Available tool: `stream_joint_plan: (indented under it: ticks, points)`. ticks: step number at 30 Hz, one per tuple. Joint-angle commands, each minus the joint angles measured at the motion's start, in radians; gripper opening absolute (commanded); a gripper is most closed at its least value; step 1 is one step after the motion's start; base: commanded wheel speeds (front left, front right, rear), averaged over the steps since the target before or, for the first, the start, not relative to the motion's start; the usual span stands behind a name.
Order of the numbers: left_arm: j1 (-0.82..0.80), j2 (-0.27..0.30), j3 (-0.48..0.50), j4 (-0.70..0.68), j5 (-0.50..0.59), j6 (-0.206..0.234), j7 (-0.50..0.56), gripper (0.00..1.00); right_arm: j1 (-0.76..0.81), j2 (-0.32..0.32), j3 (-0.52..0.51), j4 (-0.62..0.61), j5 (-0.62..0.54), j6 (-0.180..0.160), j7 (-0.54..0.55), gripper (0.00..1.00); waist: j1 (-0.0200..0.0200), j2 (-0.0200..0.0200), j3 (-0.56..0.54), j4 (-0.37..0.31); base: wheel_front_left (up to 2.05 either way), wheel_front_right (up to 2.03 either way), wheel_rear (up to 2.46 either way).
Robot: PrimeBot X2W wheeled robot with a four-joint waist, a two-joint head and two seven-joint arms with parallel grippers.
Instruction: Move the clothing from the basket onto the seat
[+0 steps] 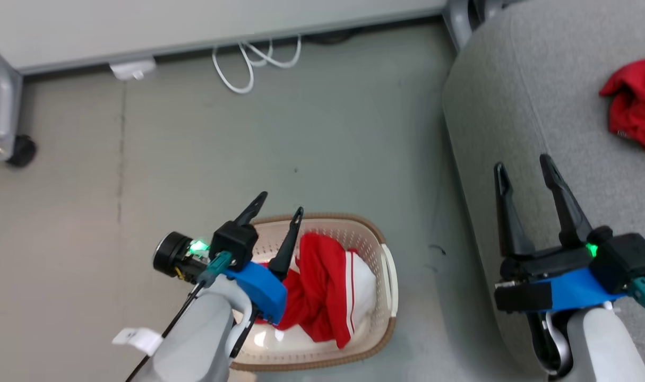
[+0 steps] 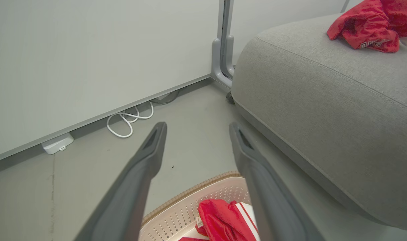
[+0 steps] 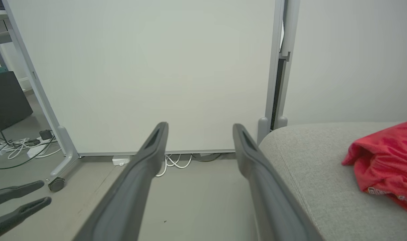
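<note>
A cream-white basket (image 1: 388,276) (image 2: 176,214) with a brown rim stands on the floor and holds red and white striped clothing (image 1: 322,292) (image 2: 223,221). Above its left side hovers my left gripper (image 1: 280,204) (image 2: 196,129), open and holding nothing. The grey seat (image 1: 524,95) (image 2: 324,100) (image 3: 307,174) lies to the right, with another red garment (image 1: 638,106) (image 2: 367,25) (image 3: 387,164) on it. My right gripper (image 1: 524,167) (image 3: 200,130) stands open over the seat's left edge, apart from that garment.
A white partition wall on grey wheeled legs (image 1: 3,106) runs along the back. White cables (image 1: 253,61) and a small white box (image 1: 132,69) lie at its foot. Grey floor (image 1: 301,148) separates the basket from the wall.
</note>
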Motion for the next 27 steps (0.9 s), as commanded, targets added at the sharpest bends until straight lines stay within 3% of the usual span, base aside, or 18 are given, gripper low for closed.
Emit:
stream_joint_plan:
  ticks: [1,16,27]
  points:
    - [-0.049,0.005,-0.036,0.048,-0.018,0.000,-0.003,1.00,-0.034,-0.003,0.007,-0.010,-0.001,0.000,-0.001,1.00,-0.0003,0.0000,0.091,-0.042,0.00,0.00,0.00]
    - [-0.289,-0.007,-0.265,0.374,-0.177,-0.001,0.022,1.00,-0.163,0.001,0.033,-0.069,-0.012,0.000,-0.001,1.00,-0.0003,0.0000,0.343,-0.107,0.00,0.00,0.00]
    - [-0.398,0.014,-0.372,0.465,-0.374,-0.001,0.137,1.00,-0.217,0.005,0.037,-0.107,-0.007,0.000,-0.001,1.00,-0.0003,0.0000,0.494,-0.135,0.00,0.00,0.00]
